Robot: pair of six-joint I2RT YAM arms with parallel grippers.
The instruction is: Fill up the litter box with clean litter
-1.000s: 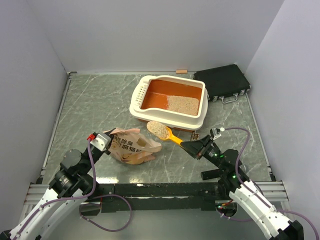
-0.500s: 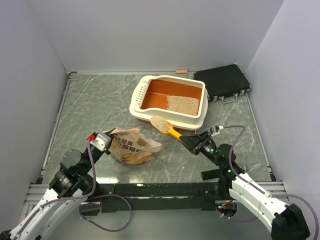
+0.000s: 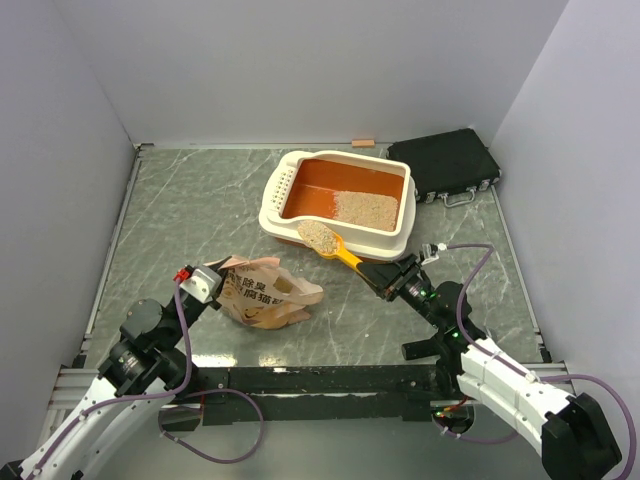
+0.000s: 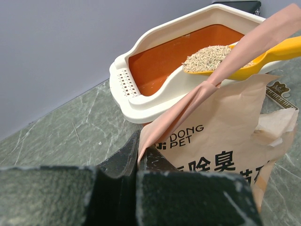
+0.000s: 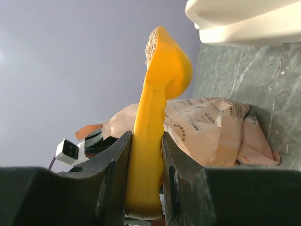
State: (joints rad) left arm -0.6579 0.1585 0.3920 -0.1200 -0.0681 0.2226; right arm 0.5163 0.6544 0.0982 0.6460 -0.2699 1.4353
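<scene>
The litter box (image 3: 272, 212), orange with a cream rim (image 4: 155, 101), lies at the back centre. A patch of clean litter (image 3: 365, 209) covers its right half. My right gripper (image 3: 378, 276) is shut on the handle of a yellow scoop (image 5: 160, 80). The scoop's bowl, heaped with litter (image 3: 316, 237), hovers at the box's near rim. At the front left lies the crumpled tan bag (image 3: 265, 293), with my left gripper (image 4: 137, 153) shut on a flap of its paper at the bag's left end. The scoop's load (image 4: 211, 55) shows above the bag (image 4: 225, 141).
A black flat case (image 3: 445, 165) lies right of the box against the back right corner. A small wooden block (image 3: 362, 143) sits at the back wall. Grey walls enclose the marbled green table on three sides.
My right gripper has carried the loaded scoop back, from in front of the box to its near rim. The left gripper and the bag have not moved.
</scene>
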